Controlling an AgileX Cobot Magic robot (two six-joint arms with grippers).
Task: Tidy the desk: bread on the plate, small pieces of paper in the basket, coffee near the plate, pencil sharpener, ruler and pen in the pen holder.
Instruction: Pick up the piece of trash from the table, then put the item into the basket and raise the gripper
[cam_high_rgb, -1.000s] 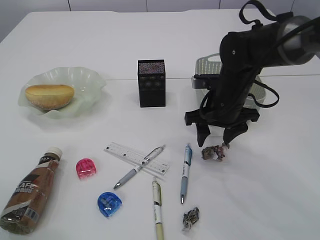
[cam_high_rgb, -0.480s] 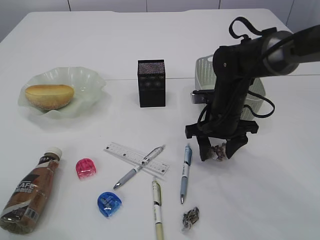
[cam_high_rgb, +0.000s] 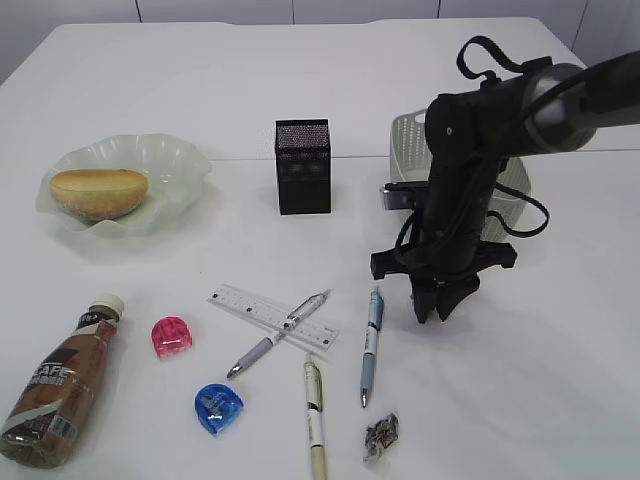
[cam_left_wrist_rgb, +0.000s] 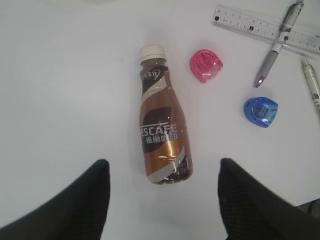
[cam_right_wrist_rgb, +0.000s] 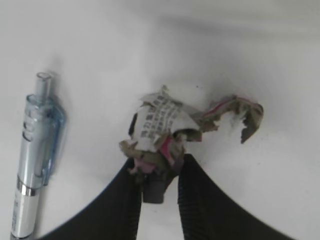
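Between your right gripper's (cam_right_wrist_rgb: 159, 172) fingers: crumpled paper (cam_right_wrist_rgb: 165, 132), pinched low on the desk (cam_high_rgb: 150, 90).

Your right jaws stand narrow and nipped on the near edge of the wad; most of it, with a ragged tail trailing right, lies just ahead of the fingertips. The basket (cam_high_rgb: 412, 135) sits directly behind this arm, so I judge the carry to be a lift and a short draw back. Your left gripper (cam_left_wrist_rgb: 162, 200) hangs wide and empty, the coffee (cam_left_wrist_rgb: 162, 132) lying between its fingers, long axis running away from the wrist, cap farthest. A second scrap (cam_high_rgb: 381, 437) lies nearer the front edge, right arm closer.
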